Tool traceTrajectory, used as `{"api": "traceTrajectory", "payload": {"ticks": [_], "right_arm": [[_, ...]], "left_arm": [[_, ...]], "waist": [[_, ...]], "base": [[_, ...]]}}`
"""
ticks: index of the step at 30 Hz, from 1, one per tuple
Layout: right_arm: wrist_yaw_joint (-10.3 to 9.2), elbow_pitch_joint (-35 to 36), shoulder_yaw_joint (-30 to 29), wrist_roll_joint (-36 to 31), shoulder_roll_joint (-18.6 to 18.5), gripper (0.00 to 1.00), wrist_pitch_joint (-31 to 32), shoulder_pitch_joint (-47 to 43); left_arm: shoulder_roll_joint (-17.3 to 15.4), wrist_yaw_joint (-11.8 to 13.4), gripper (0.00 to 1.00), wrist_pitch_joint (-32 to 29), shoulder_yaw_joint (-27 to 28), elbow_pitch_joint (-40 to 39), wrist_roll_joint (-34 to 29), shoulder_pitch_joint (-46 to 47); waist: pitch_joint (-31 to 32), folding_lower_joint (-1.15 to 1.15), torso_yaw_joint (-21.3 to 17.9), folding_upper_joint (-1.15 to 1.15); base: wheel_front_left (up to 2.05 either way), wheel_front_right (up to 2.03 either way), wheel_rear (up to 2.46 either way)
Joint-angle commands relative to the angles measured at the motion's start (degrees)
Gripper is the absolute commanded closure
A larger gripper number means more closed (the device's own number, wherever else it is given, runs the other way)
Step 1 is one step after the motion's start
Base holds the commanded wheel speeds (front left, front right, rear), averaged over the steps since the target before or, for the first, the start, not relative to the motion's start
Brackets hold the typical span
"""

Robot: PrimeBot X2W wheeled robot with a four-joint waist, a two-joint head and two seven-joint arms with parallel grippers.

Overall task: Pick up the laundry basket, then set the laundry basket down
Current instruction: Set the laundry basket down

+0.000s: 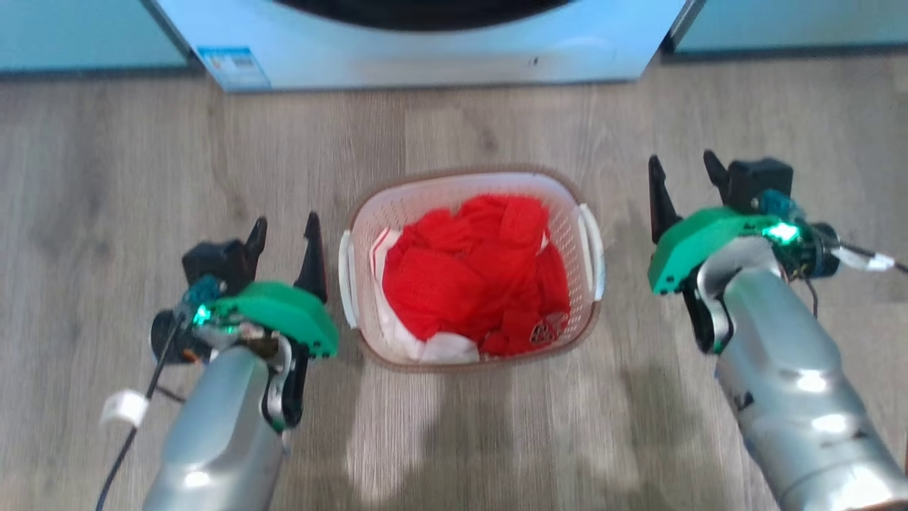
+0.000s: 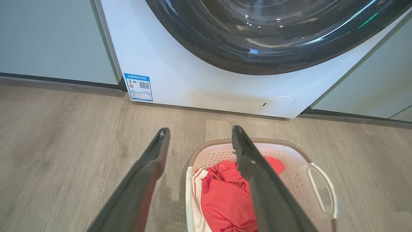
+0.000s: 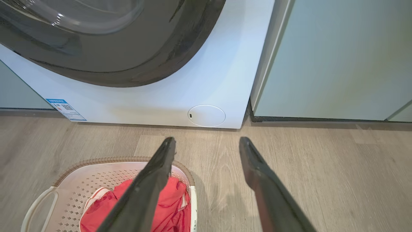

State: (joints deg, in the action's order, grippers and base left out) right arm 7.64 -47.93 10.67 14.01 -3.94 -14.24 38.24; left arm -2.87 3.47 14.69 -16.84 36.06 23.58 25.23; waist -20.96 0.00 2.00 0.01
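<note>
One laundry basket (image 1: 411, 206) is seen on the wooden floor (image 1: 142, 156), near one white washing machine (image 1: 425, 50), and is heaped with red clothing (image 1: 475, 270). It is flanked by two grippers: the left gripper (image 1: 285, 226) just beside its left handle (image 1: 346, 277), the right gripper (image 1: 682, 162) off its right side. Both jaws are held apart, and nothing is gripped.

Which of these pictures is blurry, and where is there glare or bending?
Head view: soft all over, with pale light patches on the floor near the basket. Left wrist view: sharp, but the washer edges splay; highlights on its door. Right wrist view: sharp, same splay.
</note>
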Motion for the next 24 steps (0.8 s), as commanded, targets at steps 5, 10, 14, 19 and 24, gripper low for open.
{"api": "traceTrajectory", "payload": {"ticks": [5,10,14,19,24], "right_arm": [[-0.15,6.85,-0.16,-0.16,1.06,0.00,-0.75,-6.26],[-0.15,11.46,0.19,1.67,1.06,0.00,-0.75,-11.94],[-0.15,15.98,0.08,0.97,1.06,0.00,-0.75,-16.02],[-0.15,22.52,0.07,1.16,1.06,0.00,-0.75,-21.51],[-0.15,27.20,0.08,0.24,1.06,0.00,-0.75,-26.23]], "left_arm": [[-0.32,-0.97,0.00,0.30,5.84,-8.23,-4.45,-5.88],[-0.10,-1.56,0.00,0.30,8.61,-14.85,-6.57,-12.13],[-0.04,-1.01,0.00,0.30,9.87,-19.04,-6.86,-16.70],[-0.02,0.75,0.00,0.30,9.90,-23.15,-6.15,-21.38],[-0.01,2.27,0.00,0.30,9.98,-26.97,-5.79,-25.33]], "waist": [[7.77,0.00,-1.30,-0.01],[11.55,0.00,-1.80,-0.01],[13.84,0.00,-2.18,-0.01],[15.98,0.00,-2.58,-0.01],[17.16,0.00,-3.26,-0.01]], "base": [[0.00,0.00,0.00],[0.00,0.00,0.00],[0.00,0.00,0.00],[0.00,0.00,0.00],[0.00,0.00,0.00]]}}
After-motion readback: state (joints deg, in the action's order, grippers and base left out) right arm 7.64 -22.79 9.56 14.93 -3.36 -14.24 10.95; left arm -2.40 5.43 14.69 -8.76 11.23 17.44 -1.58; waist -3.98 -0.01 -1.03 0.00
